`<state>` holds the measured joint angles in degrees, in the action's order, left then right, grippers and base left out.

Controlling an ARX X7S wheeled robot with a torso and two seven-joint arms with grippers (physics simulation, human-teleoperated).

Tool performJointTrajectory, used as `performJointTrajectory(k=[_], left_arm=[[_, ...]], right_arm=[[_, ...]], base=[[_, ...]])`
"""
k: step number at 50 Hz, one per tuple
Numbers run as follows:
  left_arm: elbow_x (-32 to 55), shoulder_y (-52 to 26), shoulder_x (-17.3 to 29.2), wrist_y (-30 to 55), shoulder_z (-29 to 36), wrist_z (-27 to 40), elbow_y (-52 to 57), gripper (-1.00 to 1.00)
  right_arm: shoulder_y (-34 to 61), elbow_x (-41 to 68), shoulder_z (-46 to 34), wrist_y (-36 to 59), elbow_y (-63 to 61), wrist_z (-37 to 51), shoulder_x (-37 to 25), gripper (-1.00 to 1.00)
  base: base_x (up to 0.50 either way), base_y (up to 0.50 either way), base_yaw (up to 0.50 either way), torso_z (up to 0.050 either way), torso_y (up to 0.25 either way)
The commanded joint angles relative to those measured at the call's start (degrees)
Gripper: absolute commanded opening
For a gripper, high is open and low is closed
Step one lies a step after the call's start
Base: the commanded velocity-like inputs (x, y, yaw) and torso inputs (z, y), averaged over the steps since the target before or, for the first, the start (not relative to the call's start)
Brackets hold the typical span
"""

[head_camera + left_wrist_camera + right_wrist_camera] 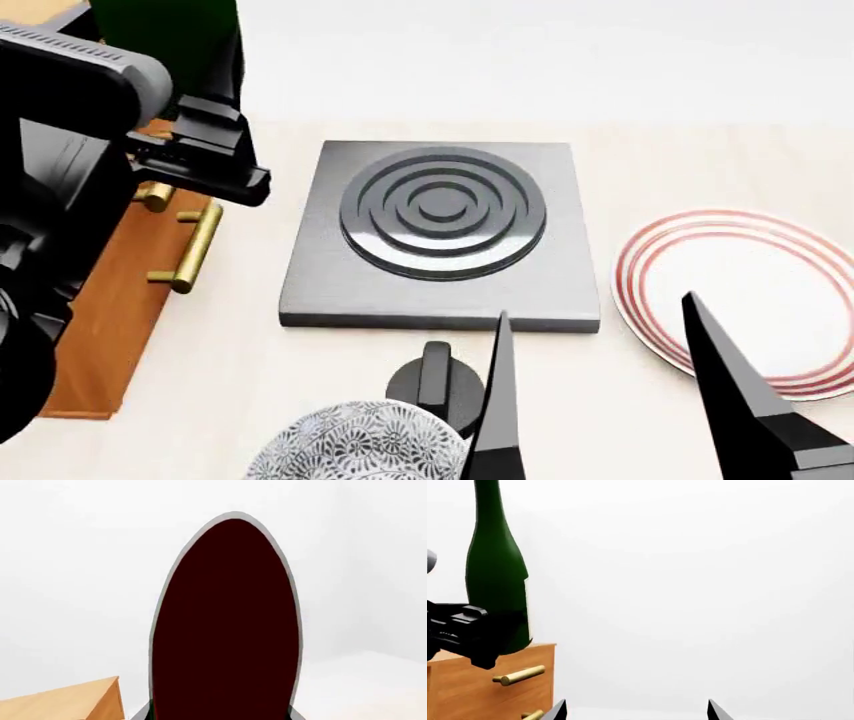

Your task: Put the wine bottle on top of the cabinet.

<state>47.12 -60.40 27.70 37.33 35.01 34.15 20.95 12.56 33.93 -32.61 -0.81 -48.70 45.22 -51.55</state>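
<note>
The wine bottle [497, 580], dark green with a pale label edge, stands upright at the top of the orange-brown cabinet [487, 690]; its base is level with the cabinet's top near the front corner. My left gripper [460, 630] is shut on its lower body. In the left wrist view the bottle [227, 630] fills the middle as a dark oval between the gripper's fingers [141, 715], with a cabinet corner [73, 702] beside it. In the head view the bottle [174, 35], left gripper [200, 150] and cabinet [120, 300] are at far left. My right gripper [601, 390] is open and empty.
A grey square hob with concentric rings [441, 235] lies on the pale counter in the middle. A white plate with red rings [747, 300] is at the right. A patterned bowl [354, 445] and a black knob [434, 385] are near the front. Brass handles [187, 255] stick out of the cabinet.
</note>
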Motion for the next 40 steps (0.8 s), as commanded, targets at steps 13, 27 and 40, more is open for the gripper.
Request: performJointTrajectory(k=[13, 27, 40], left_arm=[[-0.73, -12.43, 6.0, 4.77, -3.55, -2.34, -8.71, -1.0], [-4.18, -19.19, 7.08, 6.27, -2.48, -5.33, -17.49, -1.0], [-9.02, -25.24, 6.77, 6.62, 0.19, -7.82, -26.52, -1.0]], right_arm=[[-1.44, -0.78, -0.08, -1.34, 0.11, -0.06, -0.79, 1.0], [-1.39, -0.73, -0.27, -1.29, 0.12, -0.26, -0.68, 1.0], [-1.19, -0.63, -0.62, -1.33, 0.0, -0.71, -0.36, 1.0]], base=[[0.0, 0.0, 0.0, 0.001, 0.001], [0.0, 0.0, 0.0, 0.0, 0.001], [0.0, 0.0, 0.0, 0.0, 0.001]])
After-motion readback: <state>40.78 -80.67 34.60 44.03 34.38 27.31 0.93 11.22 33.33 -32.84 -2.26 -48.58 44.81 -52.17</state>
